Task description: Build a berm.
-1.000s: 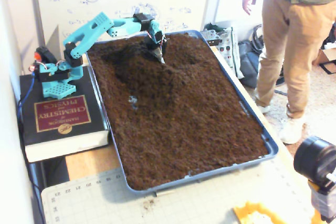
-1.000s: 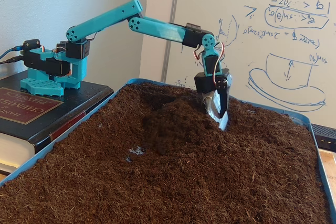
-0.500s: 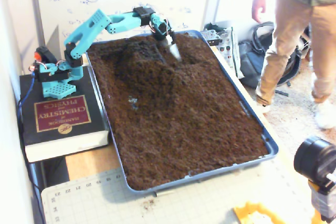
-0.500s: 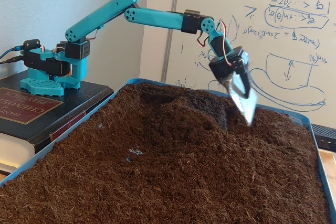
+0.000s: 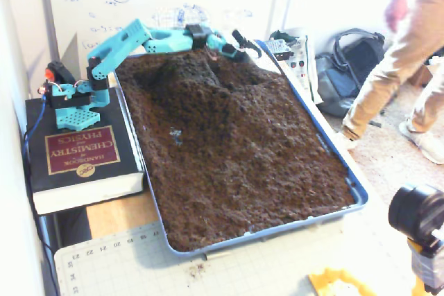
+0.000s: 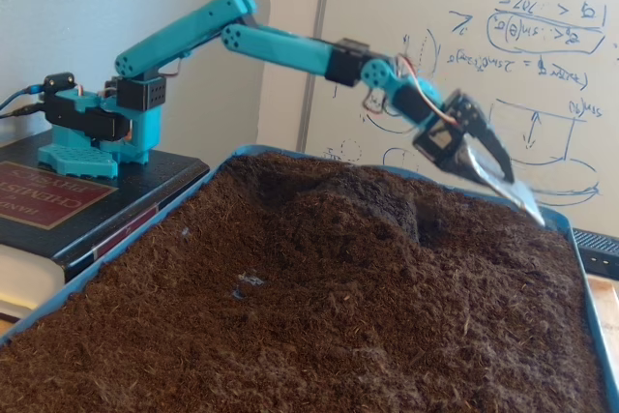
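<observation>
In a fixed view from above, I see the blue tray [image 5: 357, 195] filling the middle of the frame, packed with dark soil, and the berm [image 5: 201, 88] rising in its upper part as a ridge with sloping sides. My teal arm [image 5: 118, 43] reaches from upper left across the tray's top edge, the gripper [image 5: 248, 43] held in the air above the far rim; I cannot tell how its jaws stand here. The arm's base sits on a black book [image 5: 80, 161] at left whose maroon label reads "CHEMISTRY" and "PHYSICS". A person [image 5: 409, 53] walks at upper right. In a fixed view from low beside the tray, the berm [image 6: 353, 210] humps at centre, the gripper [image 6: 508, 181] hangs blurred above the soil at right, jaw gap unclear. The whiteboard [image 6: 484, 55] behind carries blue sketches and mirrored writing I cannot read.
</observation>
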